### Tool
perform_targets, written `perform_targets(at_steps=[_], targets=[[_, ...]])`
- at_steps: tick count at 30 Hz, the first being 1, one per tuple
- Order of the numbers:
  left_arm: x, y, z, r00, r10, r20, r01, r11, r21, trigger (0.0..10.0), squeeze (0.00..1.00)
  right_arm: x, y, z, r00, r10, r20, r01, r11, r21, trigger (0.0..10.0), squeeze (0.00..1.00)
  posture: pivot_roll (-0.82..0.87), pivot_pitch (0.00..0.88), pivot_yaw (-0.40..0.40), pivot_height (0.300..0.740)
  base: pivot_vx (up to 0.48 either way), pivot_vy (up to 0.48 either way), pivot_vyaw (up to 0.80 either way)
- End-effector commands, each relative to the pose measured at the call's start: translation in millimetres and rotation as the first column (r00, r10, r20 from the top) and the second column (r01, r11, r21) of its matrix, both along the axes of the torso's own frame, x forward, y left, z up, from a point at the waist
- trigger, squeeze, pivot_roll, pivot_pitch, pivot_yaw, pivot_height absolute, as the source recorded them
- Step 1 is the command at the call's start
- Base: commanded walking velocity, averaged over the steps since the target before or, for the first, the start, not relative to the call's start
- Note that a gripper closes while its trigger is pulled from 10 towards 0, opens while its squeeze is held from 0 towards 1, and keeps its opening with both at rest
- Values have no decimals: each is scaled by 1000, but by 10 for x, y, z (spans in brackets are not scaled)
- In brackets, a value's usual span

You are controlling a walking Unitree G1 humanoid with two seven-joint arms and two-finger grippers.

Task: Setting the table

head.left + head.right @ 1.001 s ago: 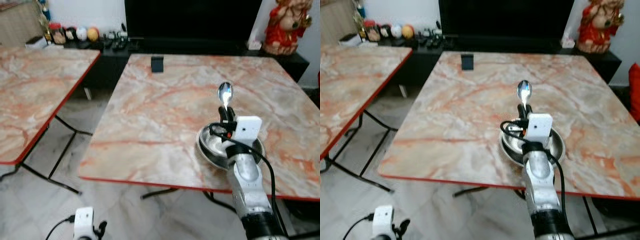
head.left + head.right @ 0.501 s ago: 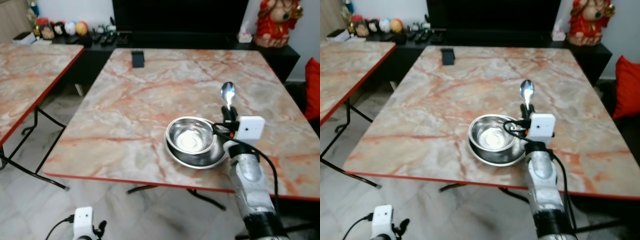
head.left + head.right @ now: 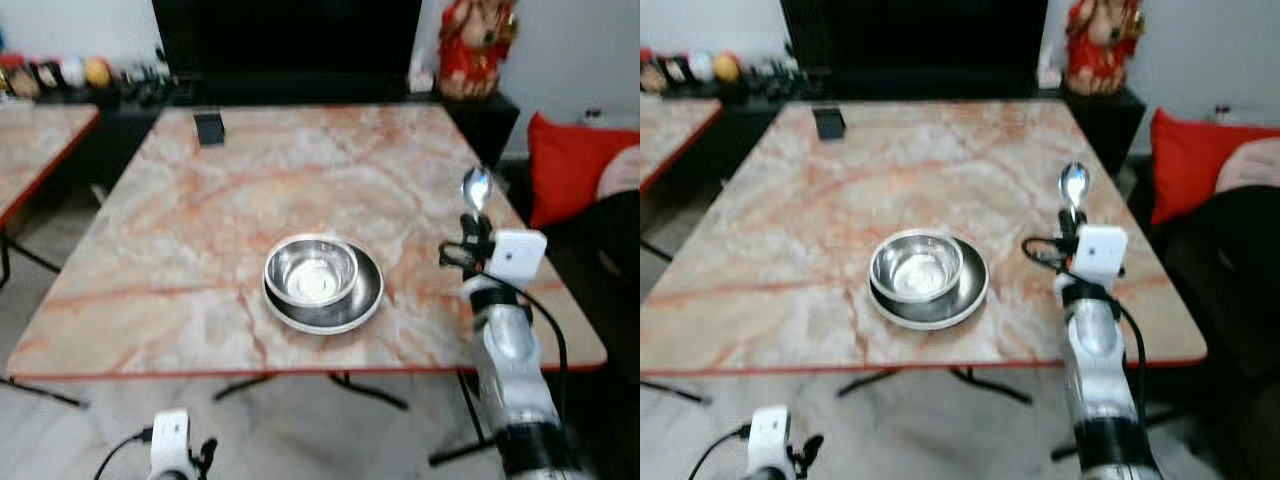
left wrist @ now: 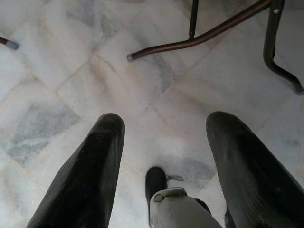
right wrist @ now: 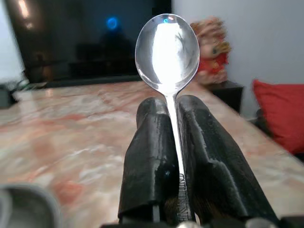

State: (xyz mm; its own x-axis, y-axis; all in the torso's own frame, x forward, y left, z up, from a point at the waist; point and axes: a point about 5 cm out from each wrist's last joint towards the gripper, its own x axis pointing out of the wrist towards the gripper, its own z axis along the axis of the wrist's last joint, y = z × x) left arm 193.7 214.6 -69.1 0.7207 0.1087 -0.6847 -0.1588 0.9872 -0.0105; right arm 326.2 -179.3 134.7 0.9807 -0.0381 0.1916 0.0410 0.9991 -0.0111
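Note:
A steel bowl sits in a steel plate near the front middle of the marble table. My right gripper is shut on a metal spoon, bowl end up, above the table's right part, to the right of the plate. In the right wrist view the spoon stands upright between the black fingers. My left gripper hangs open low over the tiled floor.
A small black object lies at the table's far left corner. A red figurine stands on a dark cabinet behind. A red cushion lies to the right. A second table stands at the left. Table legs cross the floor.
The camera has swung to the right, so the table and bowl sit further left in view. The right gripper, still holding the spoon, now stands farther right of the plate.

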Motion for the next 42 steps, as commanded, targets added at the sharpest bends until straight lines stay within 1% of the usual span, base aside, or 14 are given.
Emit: perform_targets(at_steps=[1,6,8,9,13,15,17,18,19,24,29,33,34,42], targets=[[-52,41,-23,1000,12,-21,-12,1000,0,10000,0,44,64,-3,999,33,-34,-32,999,21,10000,0,-75,0,8,719,0,0,0],[-61,25,-31,1000,9,-26,-9,1000,-4,10000,0,114,90,-74,991,51,-122,-50,999,16,10000,0,-80,0,13,719,0,0,0],[-60,21,-32,1000,8,-26,-9,1000,-6,10000,0,154,70,-94,986,38,-161,-39,999,-2,10000,0,-80,0,13,719,0,0,0],[-60,20,-32,1000,8,-27,-8,1000,-7,10000,0,176,46,-120,982,16,-190,-23,999,-32,10000,0,-81,0,12,719,0,0,0],[-62,17,-35,1000,9,-28,-9,1000,-9,10000,0,246,1,-116,975,-11,-222,11,1000,-5,10000,0,-78,0,12,719,0,0,0],[-63,23,-33,1000,10,-27,-10,1000,-8,10000,0,310,19,-84,970,8,-242,-2,1000,24,10000,0,-75,0,13,719,0,0,0],[-63,26,-33,1000,10,-27,-11,1000,-8,10000,0,328,29,-95,964,13,-264,-7,1000,25,10000,0,-75,0,13,719,0,0,0],[-63,34,-31,1000,12,-27,-12,1000,-6,10000,0,358,46,-159,945,20,-326,-11,999,30,10000,0,-75,0,13,719,0,0,0],[-62,37,-30,1000,13,-26,-13,1000,-6,10000,0,370,56,-179,939,25,-343,-10,999,45,10000,0,-73,0,11,719,0,0,0],[-66,39,-32,999,17,-27,-17,1000,-7,10000,0,418,131,-193,928,49,-371,-16,996,92,10000,0,-67,0,10,719,0,0,0],[-73,32,-38,999,18,-30,-18,1000,-9,10000,0,418,169,-225,920,63,-386,-30,995,91,10000,0,-66,0,9,719,0,0,0],[-81,33,-42,999,18,-34,-18,1000,-9,10000,0,394,190,-326,902,71,-427,-45,996,71,10000,0,-64,0,8,719,0,0,0],[-86,36,-44,999,17,-36,-17,1000,-9,10000,0,355,179,-411,891,65,-450,-37,997,71,10000,0,-61,0,9,719,0,0,0],[-84,51,-40,999,15,-36,-15,1000,-8,10000,0,290,184,-558,868,51,-493,-17,997,73,10000,0,-59,0,11,719,0,0,0]])
